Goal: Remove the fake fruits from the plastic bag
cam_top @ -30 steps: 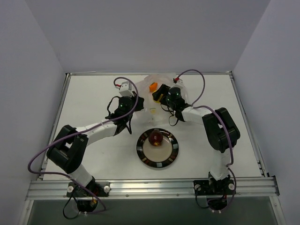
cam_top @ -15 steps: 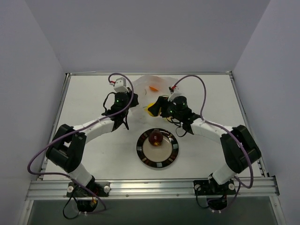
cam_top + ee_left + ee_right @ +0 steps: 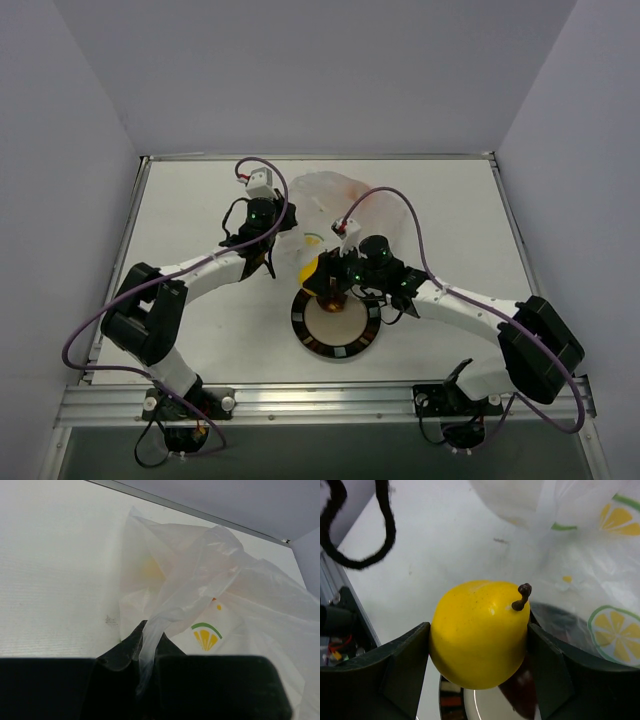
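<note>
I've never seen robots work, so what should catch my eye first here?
The bright yellow fruit, gripped in the right end effector, hangs above the far-left edge of the black-rimmed plate mid-table. Beyond it, the left end effector pinches a twisted fold of the crinkled plastic bag.

White table [image 3: 180, 200], aluminium rail [image 3: 320, 398] in front, plain pale walls [image 3: 300, 70] around.

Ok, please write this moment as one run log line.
left gripper shut on plastic bag | right gripper holding yellow fruit over plate rim
</note>
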